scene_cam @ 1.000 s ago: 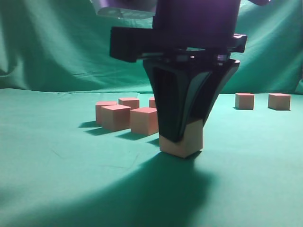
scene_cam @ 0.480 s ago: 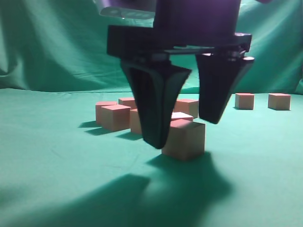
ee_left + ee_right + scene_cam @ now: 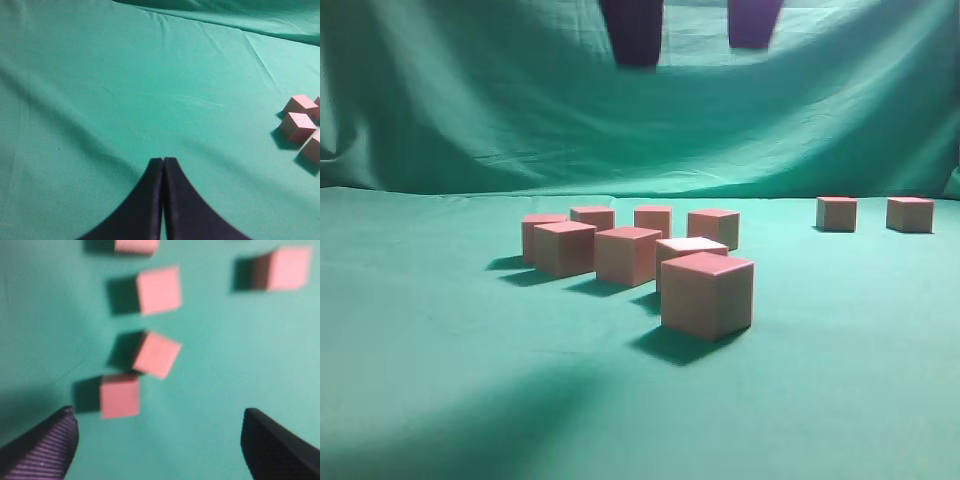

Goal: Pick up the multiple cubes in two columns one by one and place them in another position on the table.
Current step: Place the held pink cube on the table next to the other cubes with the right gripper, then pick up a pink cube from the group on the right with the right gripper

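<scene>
Several reddish-pink cubes stand on the teal table (image 3: 440, 330). The nearest cube (image 3: 708, 293) stands at the near end of a cluster (image 3: 624, 254). Two more cubes (image 3: 836, 213) (image 3: 909, 214) stand apart at the far right. My right gripper (image 3: 695, 30) is open and empty, high above the cluster, with only its fingertips showing at the top edge. In the right wrist view its jaws (image 3: 158, 432) are wide apart above cubes (image 3: 119, 395) (image 3: 156, 354). My left gripper (image 3: 163, 161) is shut and empty over bare cloth, with cubes (image 3: 297, 126) at the right edge.
A draped green cloth backdrop (image 3: 470, 100) hangs behind the table. Bare cloth lies in front of the cubes and to their left.
My right gripper opened, let go of the nearest cube on the table, and rose until only its fingertips show. The cube stays where it was set down.
</scene>
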